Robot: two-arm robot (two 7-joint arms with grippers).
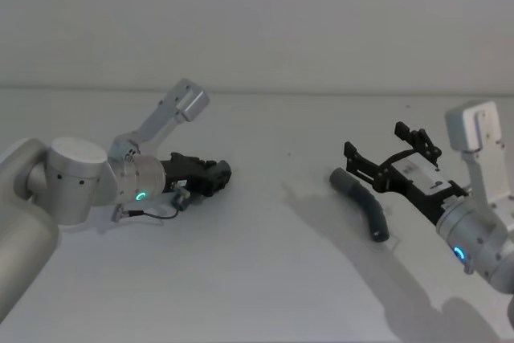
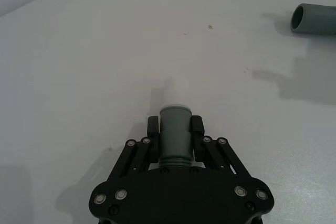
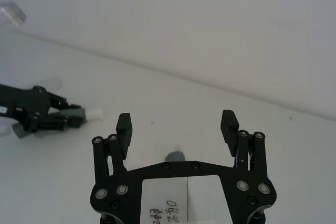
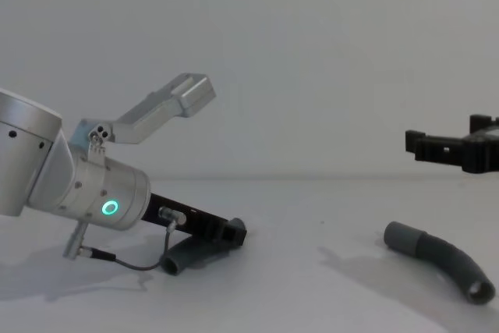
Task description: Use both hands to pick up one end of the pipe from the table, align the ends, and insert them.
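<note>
**Left pincer gripping the short piece, right one open above the long piece**

Your left gripper (image 2: 175, 125) is clamping the shorter hose piece (image 4: 185, 256) by its grey cuff (image 2: 175, 136), low near the table (image 1: 241, 279) on the robot's left side. The jaws are pinching narrow around the cuff. That is leaving the white tip (image 2: 176, 92) sticking out in front, free to enter a socket. The dark curved tail is trailing back beneath the wrist.

Your right gripper (image 1: 381, 144) is hovering over the table on the right, fingers spread wide and holding nothing. The longer hose piece (image 1: 365, 202) is lying flat on the table near it and lower down. Its plain grey socket (image 4: 399, 236) is pointing toward the left arm, so tip and socket are roughly facing each other, though well apart.

By my reading, you are heading into the second pickup. Bring the open jaws down across the long piece just behind the socket. Keep the socket's mouth uncovered, so nothing is blocking the tip when you align the two ends.
</note>
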